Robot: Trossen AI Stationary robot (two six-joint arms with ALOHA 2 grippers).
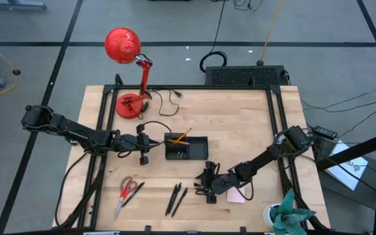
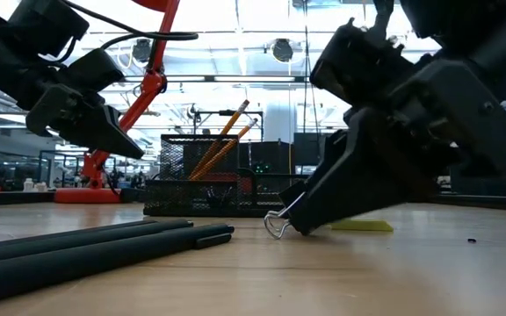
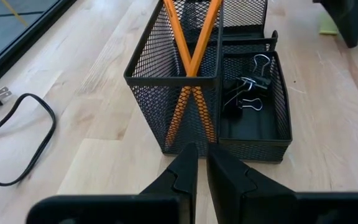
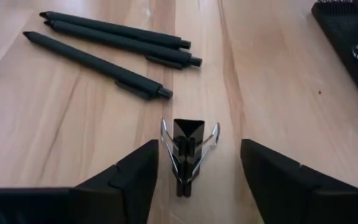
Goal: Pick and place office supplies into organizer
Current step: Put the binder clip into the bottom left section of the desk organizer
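Binder clip between open right claw

Grey floor with black lines surrounds the wooden table.

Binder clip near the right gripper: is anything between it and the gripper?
Nothing visible. The binder clip lies alone on the table between the open fingers of the right gripper; the pens lie farther off.
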